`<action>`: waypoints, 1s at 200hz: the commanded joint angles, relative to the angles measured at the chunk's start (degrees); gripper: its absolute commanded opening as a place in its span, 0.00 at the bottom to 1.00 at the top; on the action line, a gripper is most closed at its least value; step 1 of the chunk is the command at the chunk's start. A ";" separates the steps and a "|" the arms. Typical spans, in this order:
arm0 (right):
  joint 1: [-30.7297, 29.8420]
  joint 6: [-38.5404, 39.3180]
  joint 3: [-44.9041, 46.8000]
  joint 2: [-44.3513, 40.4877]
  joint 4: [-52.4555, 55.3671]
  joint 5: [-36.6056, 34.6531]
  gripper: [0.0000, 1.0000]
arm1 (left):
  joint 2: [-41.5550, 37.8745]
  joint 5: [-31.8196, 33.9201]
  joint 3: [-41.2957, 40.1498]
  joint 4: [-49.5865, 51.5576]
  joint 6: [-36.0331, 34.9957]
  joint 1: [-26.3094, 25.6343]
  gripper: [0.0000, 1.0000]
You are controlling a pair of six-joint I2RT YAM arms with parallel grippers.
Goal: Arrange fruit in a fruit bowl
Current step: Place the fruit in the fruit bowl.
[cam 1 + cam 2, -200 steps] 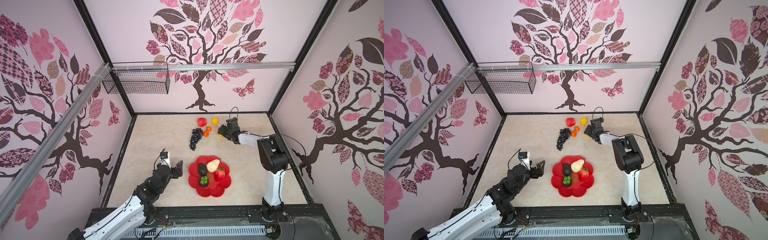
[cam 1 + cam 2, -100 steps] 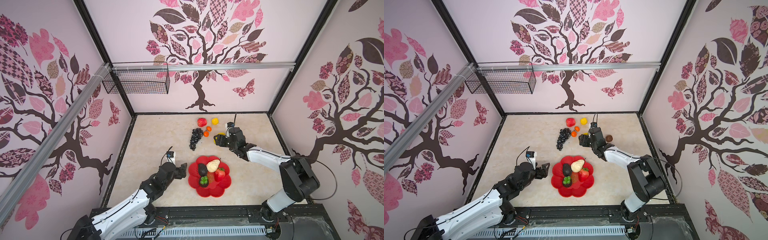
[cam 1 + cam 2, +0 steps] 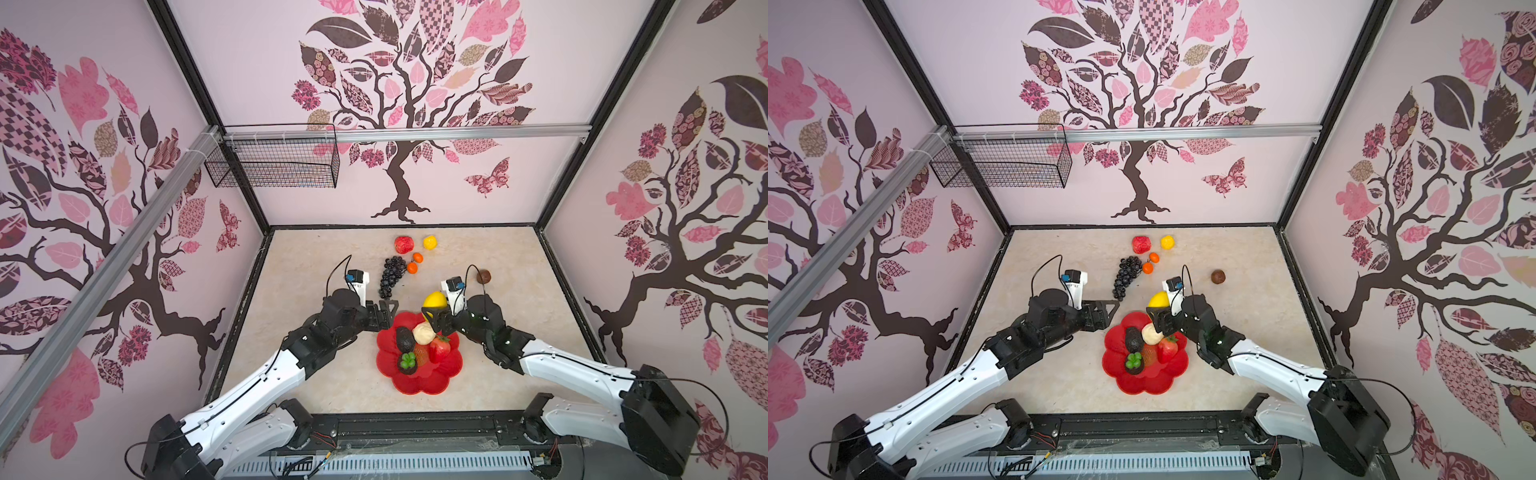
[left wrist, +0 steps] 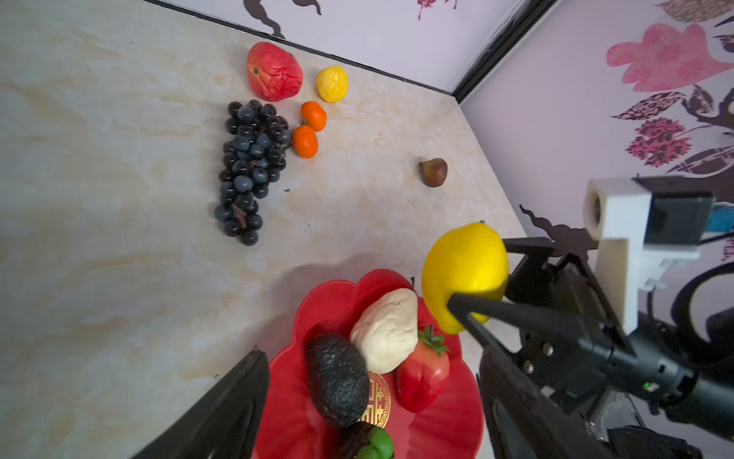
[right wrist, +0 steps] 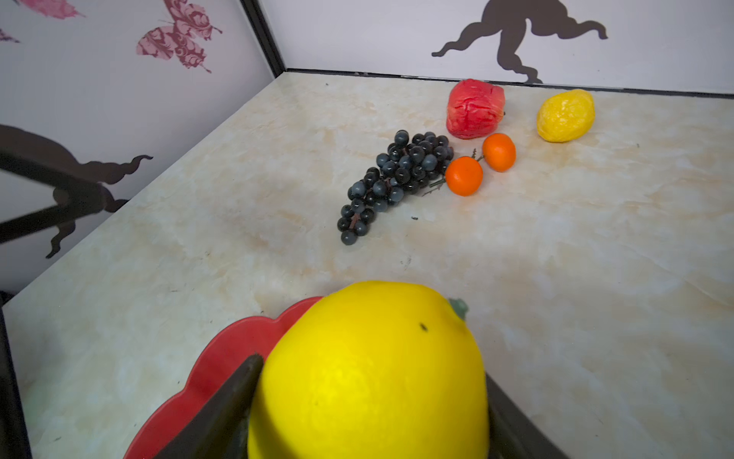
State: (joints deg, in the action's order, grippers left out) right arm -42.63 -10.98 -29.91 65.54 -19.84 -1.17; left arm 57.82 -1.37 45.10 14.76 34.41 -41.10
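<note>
Your right gripper [image 3: 434, 312], clamped on the lemon [image 3: 434, 299], hangs at the bowl's [image 3: 419, 384] far rim; bare dish lies toward the base.

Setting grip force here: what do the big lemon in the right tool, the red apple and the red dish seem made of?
The big lemon: smooth, evenly coloured, faint sheen; probably plastic or foam.
The apple: matte red, wrinkled and dented; probably soft painted foam.
The dish: glossy with bright highlights, moulded scalloped rim; probably hard plastic.
</note>
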 commanded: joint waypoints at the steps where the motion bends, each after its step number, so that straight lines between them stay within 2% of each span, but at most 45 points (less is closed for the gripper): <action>1: -3.75 4.89 1.46 -3.27 -4.08 -3.60 0.62 | 3.35 -9.84 5.85 4.32 0.55 0.31 0.85; 22: -8.32 7.89 2.53 -4.23 -4.60 -7.18 0.60 | 6.33 -17.94 7.75 3.78 0.90 0.33 0.84; 41: -11.42 9.52 2.91 -4.89 -4.98 -10.00 0.60 | 7.87 -21.67 8.27 3.62 1.50 0.33 0.83; 58: -11.84 9.41 3.06 -5.07 -5.10 -9.49 0.60 | 8.09 -24.03 8.07 2.92 1.05 0.27 0.82; 116: -14.51 10.21 2.36 -3.02 -6.66 -10.39 0.59 | 10.06 -24.96 7.96 3.31 -0.72 0.17 0.83; 200: -17.02 10.12 0.34 0.20 -7.41 -9.77 0.59 | 13.25 -26.90 8.66 2.78 -1.50 0.31 0.74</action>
State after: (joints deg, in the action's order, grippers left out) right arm -58.81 -1.21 -27.09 64.49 -25.98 -10.72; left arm 70.43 -26.72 50.59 18.41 34.15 -41.01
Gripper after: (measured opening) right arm 0.716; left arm 0.755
